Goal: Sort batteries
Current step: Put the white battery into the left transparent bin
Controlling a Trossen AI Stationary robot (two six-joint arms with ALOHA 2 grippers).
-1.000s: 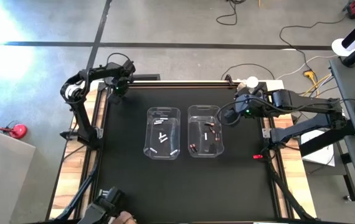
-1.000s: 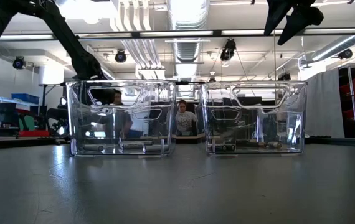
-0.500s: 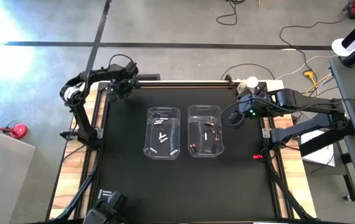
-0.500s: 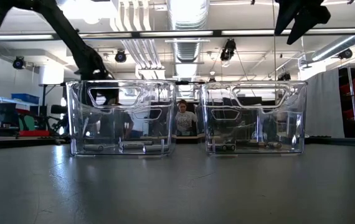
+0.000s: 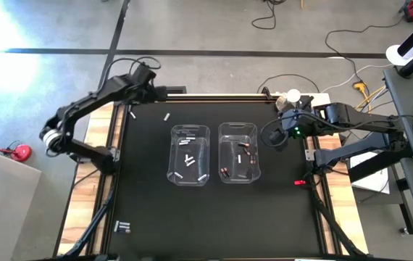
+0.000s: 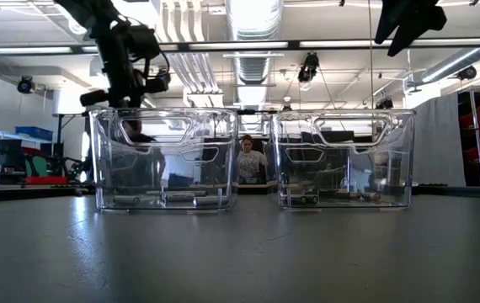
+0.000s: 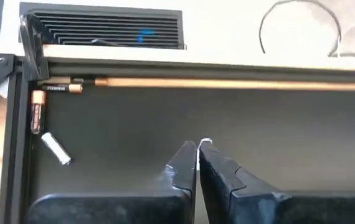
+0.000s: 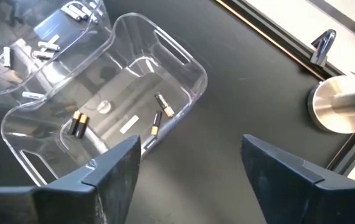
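Two clear bins stand mid-table. The left bin [image 5: 190, 154] holds white batteries [image 5: 189, 156]. The right bin [image 5: 239, 152] [image 8: 103, 106] holds dark batteries with copper ends [image 8: 78, 124]. Two white batteries [image 5: 132, 114] [image 5: 167, 116] lie loose on the table near its far left corner. Two dark copper-ended ones [image 7: 36, 112] [image 7: 71, 88] lie by the frame there. My left gripper [image 5: 148, 78] [image 7: 197, 148] is shut and raised over that corner. My right gripper [image 5: 270, 134] [image 8: 190, 146] hangs open, high beside the right bin's right side. My left gripper is shut, and a small white bit [image 7: 206, 142] shows just past its fingertips. Whether that is a battery lying on the table behind them or something they touch, I cannot tell.
A metal post on a round base [image 8: 336, 106] stands at the far right corner. A small group of batteries lies at the near left edge. In the low view both bins [image 6: 166, 160] [image 6: 343, 158] stand side by side, and a person [image 6: 247, 160] sits beyond the table.
My left arm has swung its elbow out toward the table's left. Its gripper has risen and moved toward the far edge, and the two loose white batteries now show on the table. My right gripper has drawn slightly toward the right edge.
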